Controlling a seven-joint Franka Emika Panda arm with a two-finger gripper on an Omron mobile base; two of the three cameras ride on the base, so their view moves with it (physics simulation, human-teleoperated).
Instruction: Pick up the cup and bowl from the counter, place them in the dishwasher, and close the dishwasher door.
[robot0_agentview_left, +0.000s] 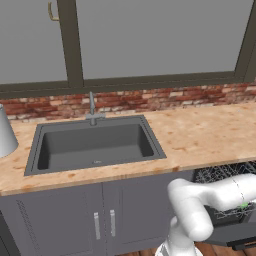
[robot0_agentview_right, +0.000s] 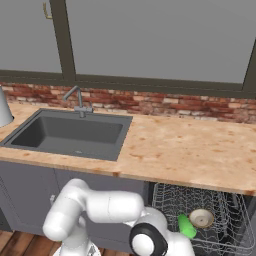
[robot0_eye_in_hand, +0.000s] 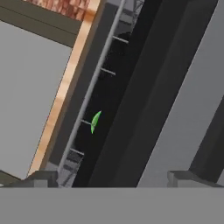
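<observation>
The green cup lies on its side in the dishwasher rack beside the upright bowl; gripper spread, empty.

Green cup lying tilted in dishwasher wire rack, tan bowl upright just beside it.

This is a home kitchen: a dark grey sink with a faucet sits in a wood-grain counter; behind the sink is a red brick wall, below it cabinet doors, right of it an open dishwasher
</observation>
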